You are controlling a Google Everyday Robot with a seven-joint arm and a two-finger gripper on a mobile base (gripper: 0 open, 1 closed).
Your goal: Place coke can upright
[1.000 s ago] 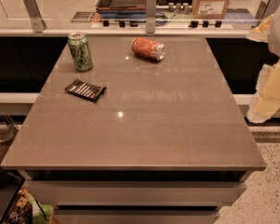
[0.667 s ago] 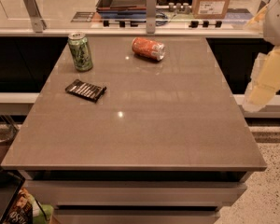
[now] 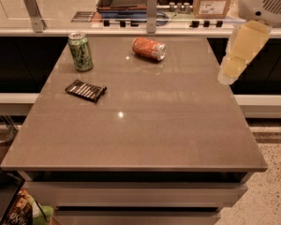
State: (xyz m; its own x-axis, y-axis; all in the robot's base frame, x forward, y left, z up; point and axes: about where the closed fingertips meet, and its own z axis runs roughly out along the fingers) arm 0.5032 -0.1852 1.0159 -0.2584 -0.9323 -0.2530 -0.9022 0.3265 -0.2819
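Observation:
The coke can (image 3: 149, 48) is orange-red with silver ends and lies on its side at the far middle of the brown table (image 3: 145, 135), its silver end facing right. My gripper (image 3: 230, 71) hangs from the white arm at the upper right, just past the table's right edge. It is well to the right of the can and touches nothing.
A green can (image 3: 80, 51) stands upright at the far left of the table. A flat black wrapped bar (image 3: 86, 90) lies in front of it. A counter with a glass partition, a tray and a cardboard box (image 3: 214, 1) runs behind the table.
My arm and gripper have moved left and upward, closer to the table's right edge. The coke can, the green can and the bar have not moved.

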